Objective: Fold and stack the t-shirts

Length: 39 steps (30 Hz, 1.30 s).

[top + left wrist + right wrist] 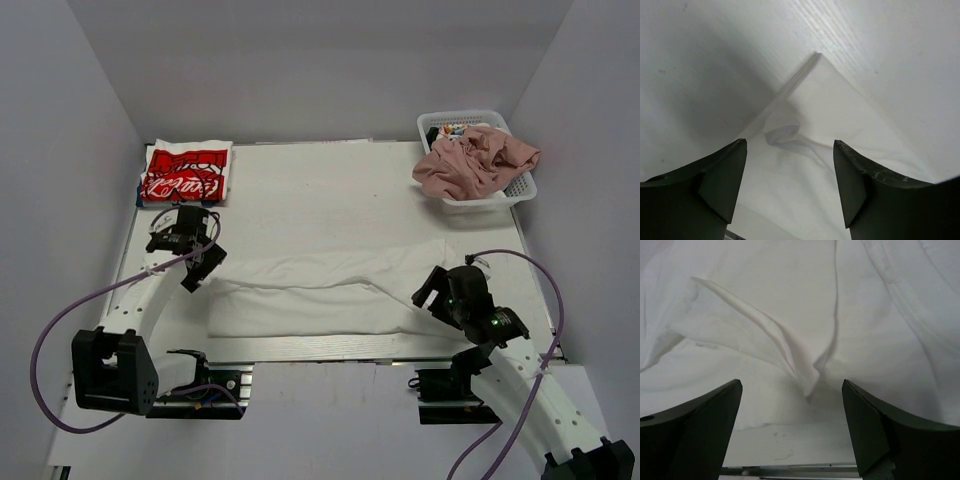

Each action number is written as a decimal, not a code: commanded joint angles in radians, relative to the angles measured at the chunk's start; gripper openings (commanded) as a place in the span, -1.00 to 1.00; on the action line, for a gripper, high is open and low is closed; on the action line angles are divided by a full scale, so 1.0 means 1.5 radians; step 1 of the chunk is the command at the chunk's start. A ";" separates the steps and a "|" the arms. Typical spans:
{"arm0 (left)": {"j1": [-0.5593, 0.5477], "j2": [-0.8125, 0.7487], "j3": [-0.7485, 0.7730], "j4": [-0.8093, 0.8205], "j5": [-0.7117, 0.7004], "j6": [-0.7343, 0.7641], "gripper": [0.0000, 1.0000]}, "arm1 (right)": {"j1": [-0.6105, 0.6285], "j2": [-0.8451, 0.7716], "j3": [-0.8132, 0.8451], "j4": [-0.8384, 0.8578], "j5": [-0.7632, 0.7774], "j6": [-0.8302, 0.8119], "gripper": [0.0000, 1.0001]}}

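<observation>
**Hovering with both jaws open over the large white shirt**

The flat white table [330, 190] fills the scene. The large plain white cotton t-shirt [320, 295] lies along its near half as a long, low band folded lengthways. It runs from near the left arm to the right arm, with a raised crease along its middle.

At the far right corner stands the white plastic lattice basket [522, 188]. The dusty-pink crumpled t-shirt [470, 165] is heaped in it and spills over its near-left rim. At the far left corner the white t-shirt with bold red print [187, 173] lies folded into a neat rectangle, well apart from the other two.

The right gripper [428, 292] sits at the near right end of the large white shirt. In its wrist view the right gripper [792, 385] has its jaws spread wide with nothing between them. Rumpled folds of the shirt [790, 315] and a stitched hem lie just ahead, with a strip of bare table [790, 445] nearer the camera.

The left gripper [203, 268] sits at the far left end of the same shirt. In its wrist view the left gripper [790, 145] is equally wide open and holds nothing. A pointed corner of the shirt [830, 130] lies on the table [715, 60] between and beyond the fingertips. Whether either gripper's tips touch the cloth cannot be told.
</observation>
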 commanded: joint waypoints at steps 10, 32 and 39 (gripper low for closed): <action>-0.028 0.094 0.035 0.166 0.182 0.092 0.59 | -0.002 0.136 0.091 0.160 -0.001 -0.087 0.81; -0.184 0.070 -0.191 0.028 0.294 0.073 0.26 | -0.002 0.880 0.391 0.408 -0.098 -0.067 0.81; -0.233 -0.021 -0.213 -0.029 0.355 0.073 0.26 | 0.010 1.018 0.587 0.501 -0.108 -0.136 0.81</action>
